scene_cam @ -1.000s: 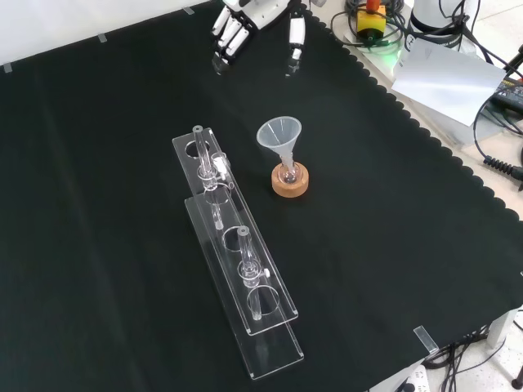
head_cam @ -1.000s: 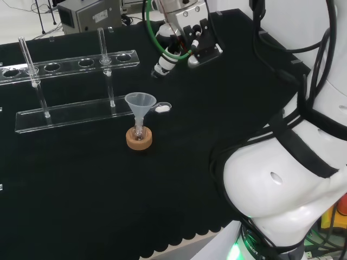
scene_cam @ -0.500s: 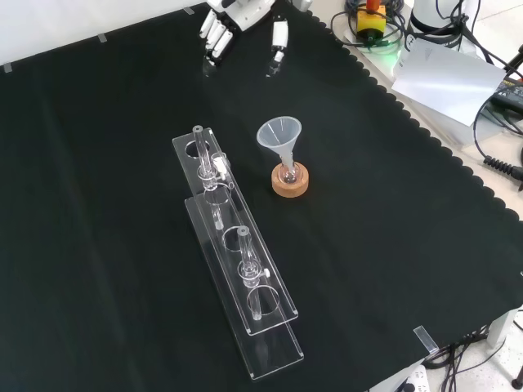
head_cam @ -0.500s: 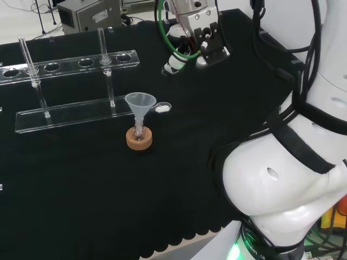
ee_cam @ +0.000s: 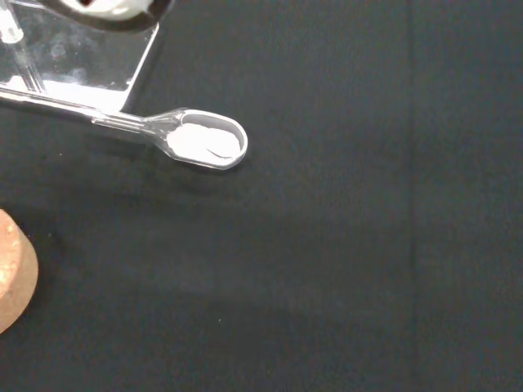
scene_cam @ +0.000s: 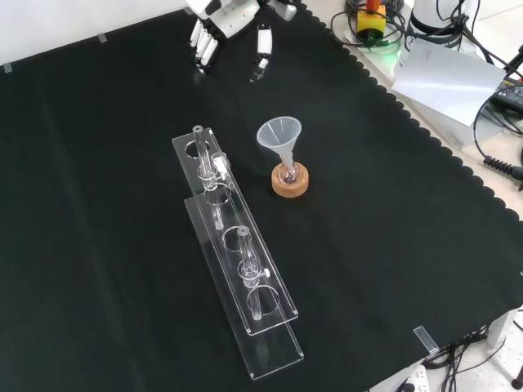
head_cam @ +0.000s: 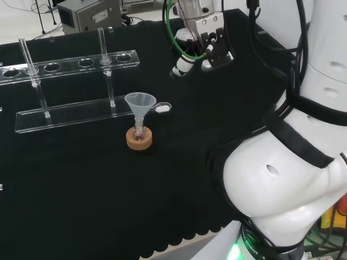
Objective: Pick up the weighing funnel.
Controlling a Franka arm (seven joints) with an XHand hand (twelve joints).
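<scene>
in the head view, from the left: a clear acrylic test tube rack [head_cam: 70, 114] stands on the black cloth with two upright test tubes [head_cam: 102, 43] in it; in front of the rack's right end the funnel [head_cam: 141, 103] stands mouth up, its stem in a small flask on a cork ring [head_cam: 139, 138]; just beside the funnel's rim, to its right, the weighing funnel [head_cam: 162, 108] lies flat on the cloth with white powder in its scoop; farther off and to the right the hand [head_cam: 198, 49] hangs above the cloth, well apart from the weighing funnel, fingers pointing down; the arm's white links [head_cam: 282, 179] stand at the right.

in the front view the hand [scene_cam: 229, 20] comes in at the top, its fingers [scene_cam: 201, 51] and thumb [scene_cam: 262, 45] straight and spread apart, holding nothing.

in the wrist view the weighing funnel [ee_cam: 204, 143] lies untouched, its stem along the edge of the rack's base, the cork ring near.
</scene>
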